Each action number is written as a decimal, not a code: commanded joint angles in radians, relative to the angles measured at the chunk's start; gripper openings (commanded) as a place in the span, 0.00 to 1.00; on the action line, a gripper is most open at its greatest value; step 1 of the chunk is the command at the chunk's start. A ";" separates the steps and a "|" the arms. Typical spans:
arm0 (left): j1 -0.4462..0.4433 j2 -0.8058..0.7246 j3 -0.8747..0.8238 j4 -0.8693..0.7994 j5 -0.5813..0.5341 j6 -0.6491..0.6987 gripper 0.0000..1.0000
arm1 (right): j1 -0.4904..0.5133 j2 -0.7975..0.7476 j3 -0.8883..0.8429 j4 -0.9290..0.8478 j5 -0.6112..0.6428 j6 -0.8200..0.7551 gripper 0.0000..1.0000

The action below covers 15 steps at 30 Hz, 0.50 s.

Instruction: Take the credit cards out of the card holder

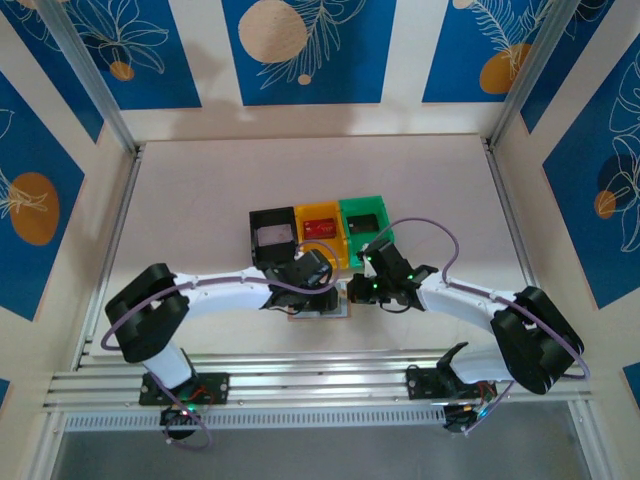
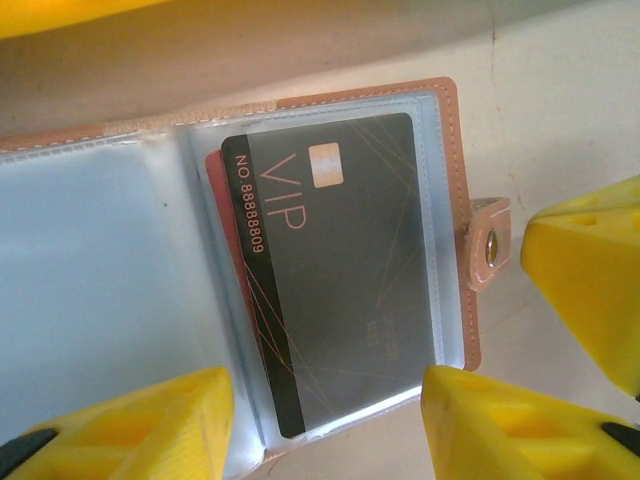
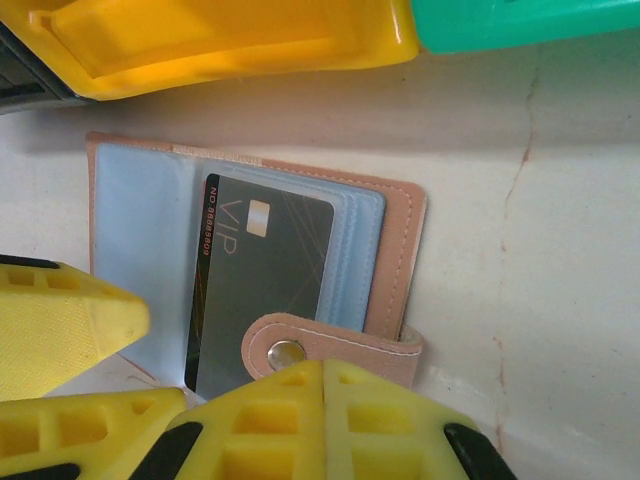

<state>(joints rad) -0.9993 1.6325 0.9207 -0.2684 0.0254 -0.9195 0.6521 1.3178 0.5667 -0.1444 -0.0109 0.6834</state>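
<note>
The card holder (image 2: 458, 210) lies open on the table (image 1: 200, 200), just in front of the yellow bin (image 1: 320, 207). The dark card (image 2: 340, 270) in its clear pocket reads "VIP", "NO 88888809", w/ a red card (image 2: 213, 185) edge behind it. My L claw (image 2: 325, 400): jaws apart, straddling the holder's lower edge, gripping nothing. My R claw (image 3: 322, 385): closed tight, tips at the snap tab (image 3: 290, 350), pressing it I think.

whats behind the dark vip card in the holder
An edge of a red plastic card peeks out behind the dark grey VIP card; the rest is covered.
</note>
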 commanded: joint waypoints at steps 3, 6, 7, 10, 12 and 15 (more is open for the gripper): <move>-0.009 0.020 0.013 0.003 -0.021 -0.009 0.50 | -0.005 0.027 -0.010 0.014 -0.007 0.014 0.06; -0.009 0.026 0.020 0.002 -0.025 -0.007 0.47 | -0.005 0.041 -0.009 0.019 -0.013 0.015 0.06; -0.009 0.029 0.022 0.003 -0.025 -0.006 0.46 | -0.005 0.045 -0.008 0.020 -0.015 0.016 0.06; -0.009 0.036 0.024 0.006 -0.028 -0.009 0.44 | -0.005 0.055 -0.008 0.026 -0.021 0.019 0.06; -0.009 0.039 0.024 0.008 -0.031 -0.009 0.41 | -0.005 0.059 -0.010 0.032 -0.026 0.021 0.06; -0.009 0.042 0.024 0.008 -0.041 -0.011 0.39 | -0.006 0.065 -0.010 0.035 -0.026 0.021 0.06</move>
<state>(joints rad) -0.9993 1.6600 0.9245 -0.2684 0.0113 -0.9199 0.6521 1.3716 0.5663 -0.1177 -0.0189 0.6910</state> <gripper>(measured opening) 0.396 0.064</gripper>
